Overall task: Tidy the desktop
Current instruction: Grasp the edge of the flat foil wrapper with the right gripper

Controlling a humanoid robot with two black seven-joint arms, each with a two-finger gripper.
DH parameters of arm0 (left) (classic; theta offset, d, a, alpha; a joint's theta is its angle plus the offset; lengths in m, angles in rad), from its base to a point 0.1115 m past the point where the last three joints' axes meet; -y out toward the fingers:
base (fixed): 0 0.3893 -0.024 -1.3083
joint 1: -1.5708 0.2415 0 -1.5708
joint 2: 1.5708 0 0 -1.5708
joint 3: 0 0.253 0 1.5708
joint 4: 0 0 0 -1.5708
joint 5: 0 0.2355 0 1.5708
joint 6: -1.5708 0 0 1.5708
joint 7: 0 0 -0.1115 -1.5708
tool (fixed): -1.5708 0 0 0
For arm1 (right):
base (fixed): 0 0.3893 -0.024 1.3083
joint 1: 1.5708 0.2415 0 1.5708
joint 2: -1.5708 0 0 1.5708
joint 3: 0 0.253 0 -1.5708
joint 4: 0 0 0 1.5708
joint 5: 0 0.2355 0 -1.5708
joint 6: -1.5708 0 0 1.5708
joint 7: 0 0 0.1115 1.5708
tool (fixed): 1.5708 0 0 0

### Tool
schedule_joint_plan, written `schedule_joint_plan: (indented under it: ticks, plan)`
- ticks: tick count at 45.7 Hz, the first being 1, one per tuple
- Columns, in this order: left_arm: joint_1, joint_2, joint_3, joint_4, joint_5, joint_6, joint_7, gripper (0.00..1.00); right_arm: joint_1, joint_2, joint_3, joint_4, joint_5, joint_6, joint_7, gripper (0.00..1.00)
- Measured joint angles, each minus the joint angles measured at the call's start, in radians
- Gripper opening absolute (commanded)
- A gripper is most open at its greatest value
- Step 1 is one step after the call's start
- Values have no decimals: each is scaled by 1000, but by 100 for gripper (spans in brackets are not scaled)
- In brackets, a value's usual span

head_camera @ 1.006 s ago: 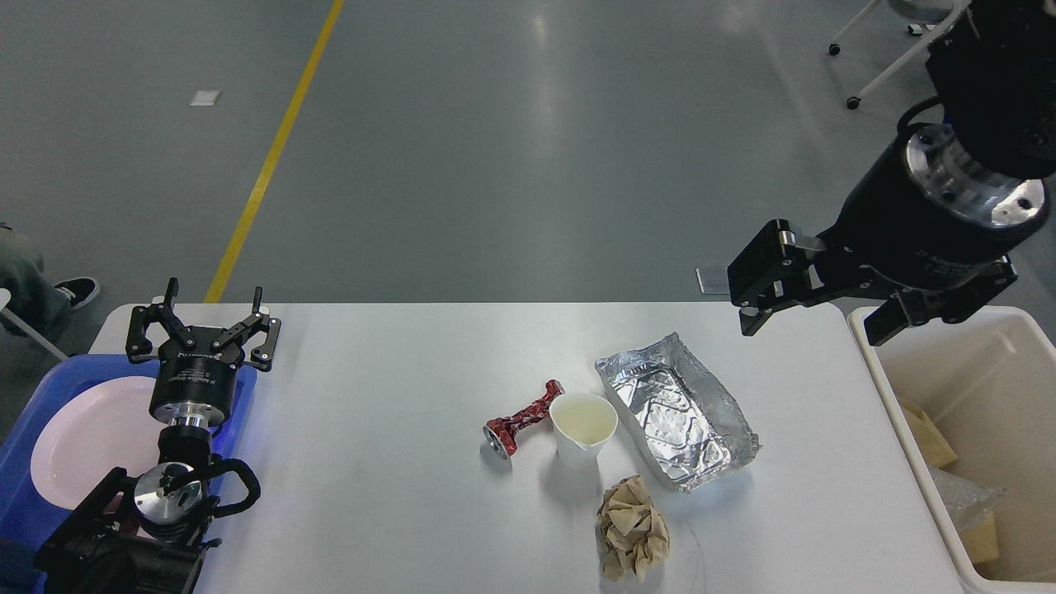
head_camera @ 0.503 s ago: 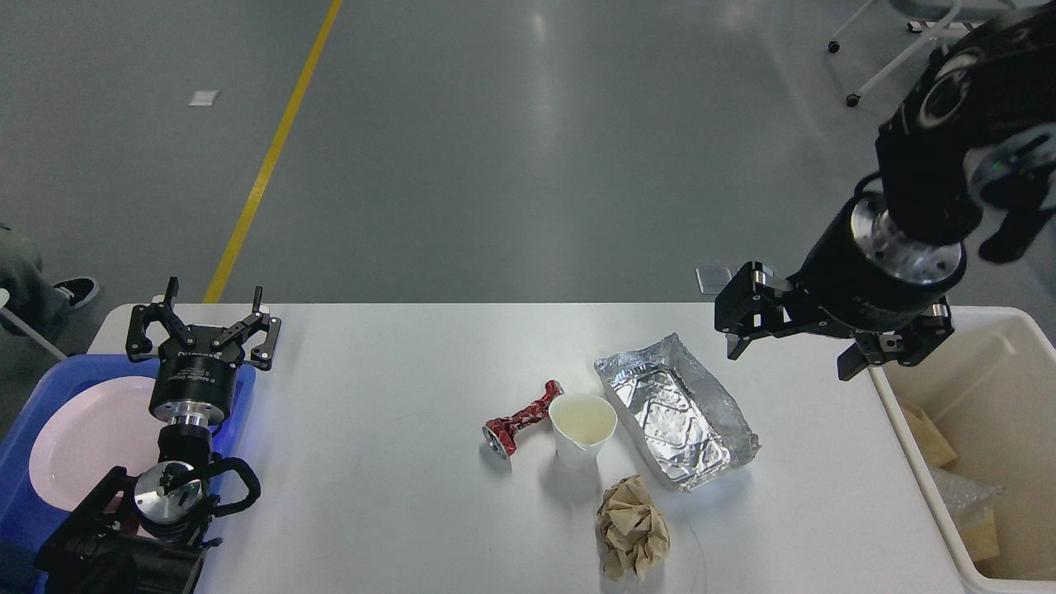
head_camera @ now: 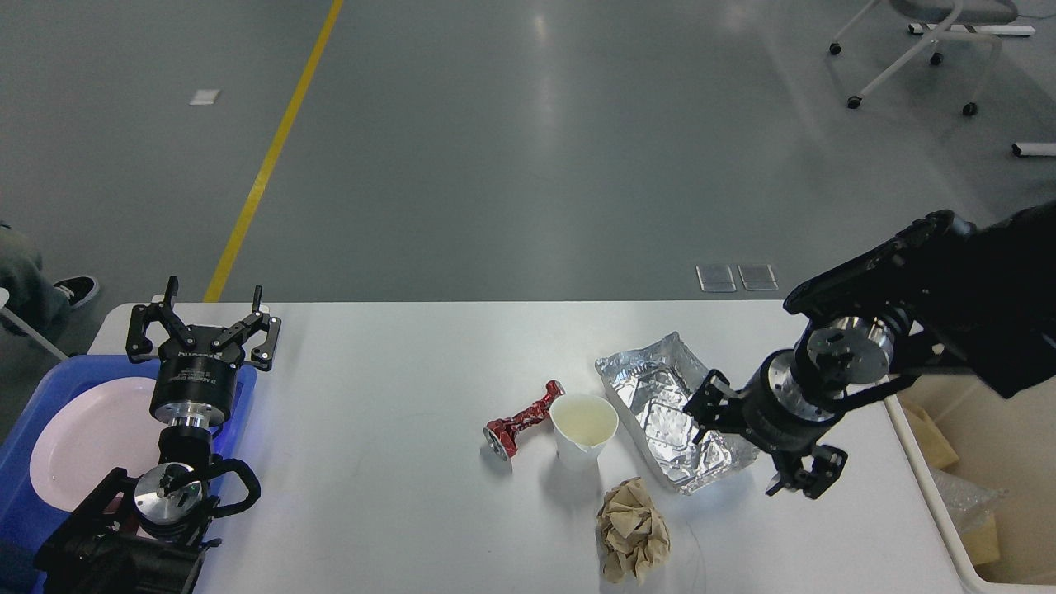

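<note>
The white desktop holds a crushed red can, a white paper cup just right of it, a crumpled foil tray and a wad of brown paper near the front edge. My right gripper is low over the foil tray's right end. It is open, with one finger over the tray and the other just past its right edge. My left gripper stands open and empty at the far left, above the blue tray's back edge.
A blue tray holding a white plate sits at the left end of the table. A beige bin with scraps of paper and plastic inside stands off the right end. A wheeled chair base stands on the floor behind.
My right arm has come almost straight down to the foil tray's right end. The left arm and the objects have not moved.
</note>
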Motion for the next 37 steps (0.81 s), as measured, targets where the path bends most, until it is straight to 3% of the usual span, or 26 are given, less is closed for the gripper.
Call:
schedule_joint_plan:
  ticks: [16,21,37]
  plan:
    - [0,0,0,0,0,0,0,96,-337,1,118,-349,51,-9,4,87]
    - [0,0,0,0,0,0,0,96,-388,6,133,-424,51,-11,4,71]
    - [0,0,0,0,0,0,0,96,-463,43,138,-479,51,-152,4,67]
